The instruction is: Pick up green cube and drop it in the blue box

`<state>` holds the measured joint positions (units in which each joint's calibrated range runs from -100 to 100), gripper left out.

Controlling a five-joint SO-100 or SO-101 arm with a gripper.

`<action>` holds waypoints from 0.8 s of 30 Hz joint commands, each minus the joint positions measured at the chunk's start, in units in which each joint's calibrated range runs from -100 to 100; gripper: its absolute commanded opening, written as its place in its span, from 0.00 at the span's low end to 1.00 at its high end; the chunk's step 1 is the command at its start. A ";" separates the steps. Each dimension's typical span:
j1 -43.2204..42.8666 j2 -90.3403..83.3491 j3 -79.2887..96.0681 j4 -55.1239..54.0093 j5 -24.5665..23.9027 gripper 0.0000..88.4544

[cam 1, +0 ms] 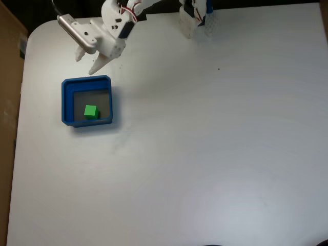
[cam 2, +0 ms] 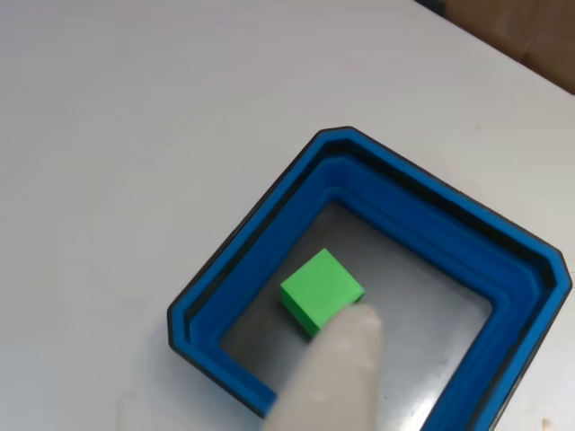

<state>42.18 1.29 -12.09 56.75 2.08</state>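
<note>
The green cube (cam 1: 90,111) sits on the grey floor of the blue box (cam 1: 65,102), flat on one face and free of the walls on every side, a little toward the lower side of the tray in the fixed view; the other view (cam 2: 322,290) shows it the same way, square and untilted, with grey floor around it. It has no long axis to speak of (a cube is a cube), so nothing about its heading matters now. From my jaws (cam 1: 88,62) the cube lies below in the fixed view, inside the tray, while I hang just beyond the tray's top wall and apart from it. My jaws stand parted, with a plain gap between the two white fingertips (cam 1: 97,66), and they hold nothing and touch nothing; in the other view one pale fingertip (cam 2: 328,377) hangs blurred in front of the box (cam 2: 530,305), overlapping the cube's near corner only by line of sight. I judge the drop done, and the move ahead need only be a retreat across the white counter (cam 1: 215,143).
</note>
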 commanded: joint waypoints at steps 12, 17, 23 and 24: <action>-0.05 -37.19 30.97 -0.67 0.15 0.01; -0.27 -48.55 45.24 -1.25 -0.29 0.01; -0.20 -60.84 62.40 -1.41 -0.29 0.01; -0.12 -63.01 64.93 -1.41 -0.10 0.01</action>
<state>42.18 -53.56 45.03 56.75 1.93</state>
